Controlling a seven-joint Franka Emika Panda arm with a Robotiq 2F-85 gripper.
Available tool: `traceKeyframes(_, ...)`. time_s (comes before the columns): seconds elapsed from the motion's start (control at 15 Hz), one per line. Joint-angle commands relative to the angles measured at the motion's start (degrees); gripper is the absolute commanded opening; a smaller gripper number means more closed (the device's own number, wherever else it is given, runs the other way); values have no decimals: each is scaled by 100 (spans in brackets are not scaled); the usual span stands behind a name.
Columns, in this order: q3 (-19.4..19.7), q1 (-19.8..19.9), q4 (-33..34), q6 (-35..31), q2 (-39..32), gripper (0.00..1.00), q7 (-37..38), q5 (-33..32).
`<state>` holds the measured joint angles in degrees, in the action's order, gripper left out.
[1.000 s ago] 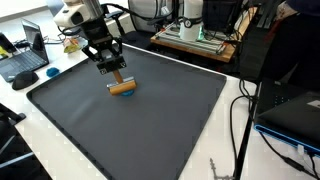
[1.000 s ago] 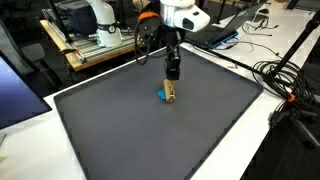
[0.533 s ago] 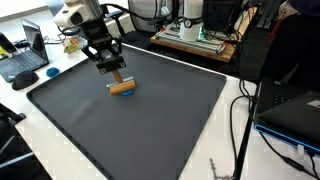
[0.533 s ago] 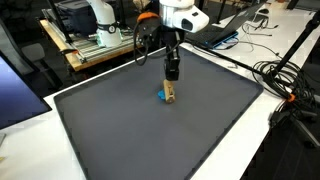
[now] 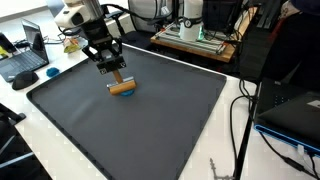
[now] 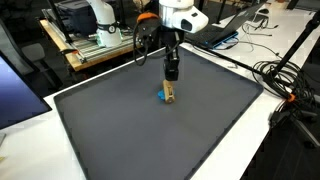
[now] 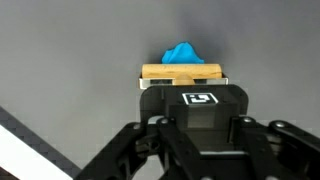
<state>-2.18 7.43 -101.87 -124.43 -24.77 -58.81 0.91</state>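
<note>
A tan wooden roller [image 5: 122, 88] lies at the fingertips of my gripper on the far part of the dark grey mat [image 5: 130, 130]. The gripper comes down from above and its jaws are shut on the wooden roller [image 6: 169, 94]. In the wrist view the wooden roller [image 7: 182, 72] lies crosswise at the gripper [image 7: 183, 83] tips. A small blue object [image 7: 181, 52] sits just beyond it, against its far side. That blue object [image 6: 160, 96] shows beside the roller in an exterior view. Whether the roller rests on the mat or hangs just above it I cannot tell.
The mat [image 6: 150, 130] lies on a white table. A laptop [image 5: 25, 60] stands off the mat's corner. Electronics on a wooden board [image 5: 195, 32] stand behind the mat. Black cables [image 6: 285, 75] trail beside it.
</note>
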Motion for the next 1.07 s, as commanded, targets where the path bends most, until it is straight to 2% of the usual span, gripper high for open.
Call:
traceKeyframes(0.0, 64, -10, -409, -97, -63, 22, -10, -216)
traceKeyframes(1.0, 108, -33, -568, -22, 11, 22, -10, -541)
